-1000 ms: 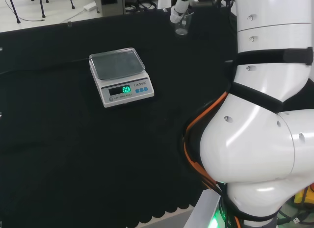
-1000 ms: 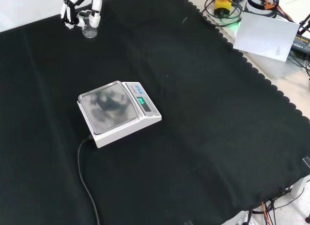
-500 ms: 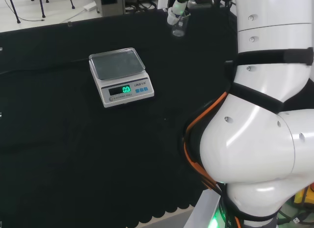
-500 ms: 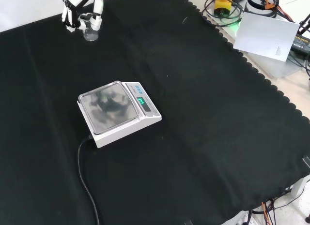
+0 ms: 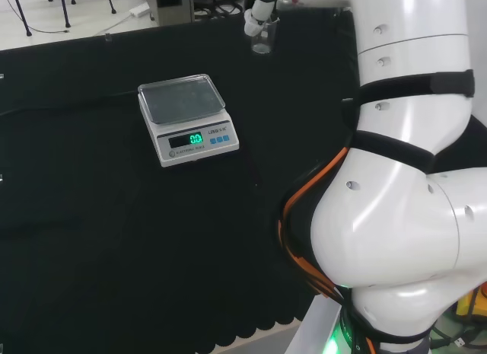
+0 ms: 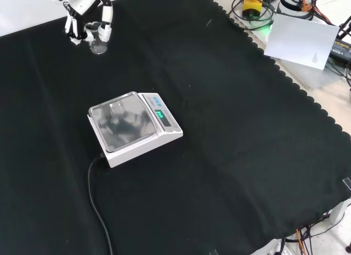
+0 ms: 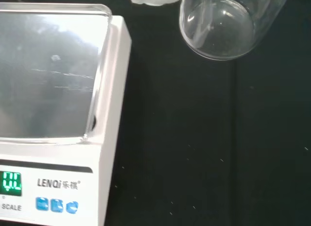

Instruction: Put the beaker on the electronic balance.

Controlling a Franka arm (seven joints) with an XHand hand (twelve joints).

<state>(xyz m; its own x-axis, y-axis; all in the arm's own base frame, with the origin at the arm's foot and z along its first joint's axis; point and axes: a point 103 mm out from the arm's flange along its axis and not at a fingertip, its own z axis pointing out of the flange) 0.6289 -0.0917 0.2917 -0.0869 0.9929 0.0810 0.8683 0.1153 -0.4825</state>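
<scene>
- The black and white hand (image 6: 82,16) is gripping the small clear glass beaker (image 6: 96,40), with fingers curled round its upper wall; in the front view the pair is sitting at about 11 o'clock over the black-cloth-covered table (image 6: 230,134).
- The beaker (image 5: 261,36) is hanging upright in the hand (image 5: 256,10) near the table's far edge in the head view, at about 1 o'clock from the white electronic balance with a steel pan (image 5: 188,118).
- Judging from this, the carry step is in hand: the beaker is held, but it is well apart from the balance (image 6: 133,128) and not yet over its pan.
- The next move is calling for travel across to the pan, keeping the beaker level, then lowering it near the pan's middle before letting go.
- In the wrist view the beaker's round base (image 7: 218,26) is showing beside the balance's pan (image 7: 48,70); its rim is cut off.
- Whether the beaker is holding anything is hard to make out, and its base is clear of the cloth.
</scene>
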